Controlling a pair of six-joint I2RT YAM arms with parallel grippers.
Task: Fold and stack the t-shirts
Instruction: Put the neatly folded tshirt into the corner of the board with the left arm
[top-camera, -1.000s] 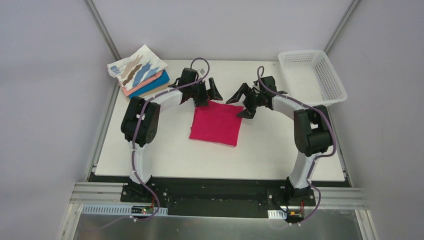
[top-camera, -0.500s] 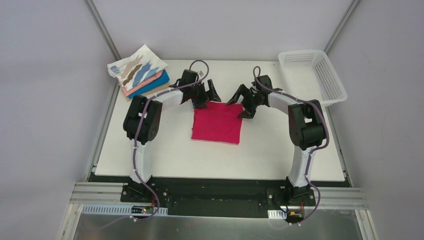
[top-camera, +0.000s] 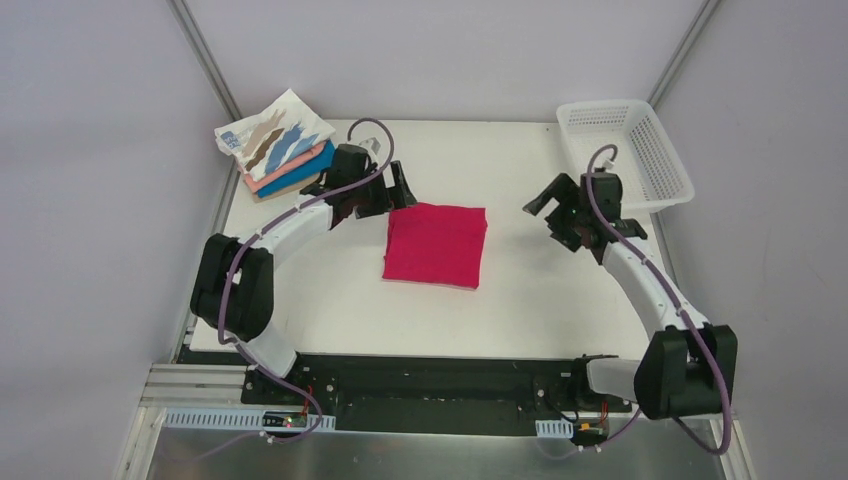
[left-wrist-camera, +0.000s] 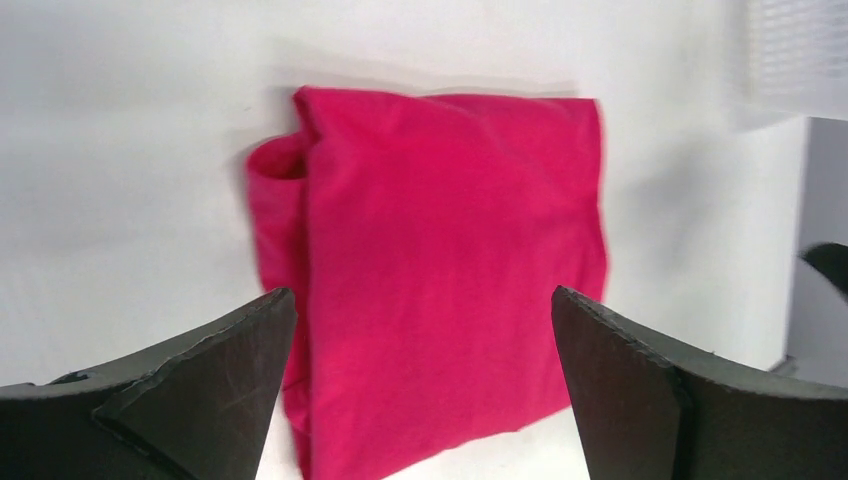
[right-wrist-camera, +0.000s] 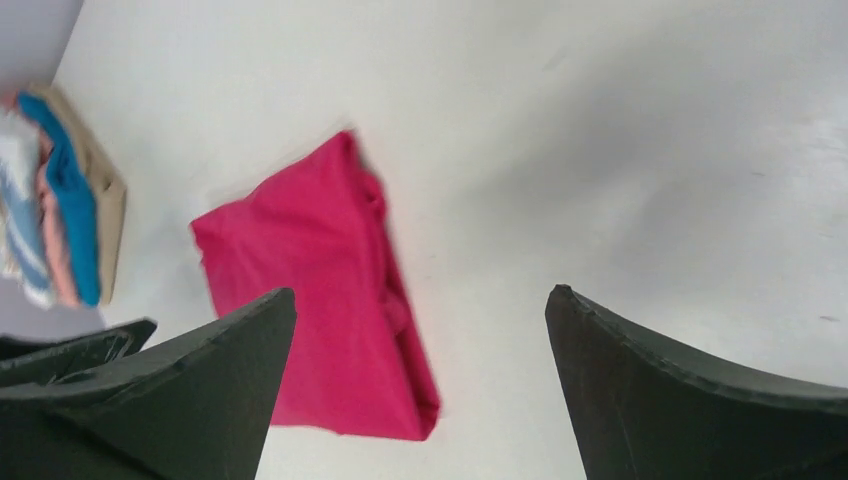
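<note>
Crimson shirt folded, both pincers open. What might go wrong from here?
The crimson shirt bulges loosely along one side; lifted by a single edge, it may fall open. The stack overhangs the table at its far-left corner; another shirt on top might tip it off.

white-and-black left arm (top-camera: 290, 225): stretched forward, angled inward
black left gripper (top-camera: 385, 197): fingers wide apart, empty
right arm (top-camera: 645, 280): same deal, mirrored
right gripper (top-camera: 555, 220): wide apart, empty
</note>
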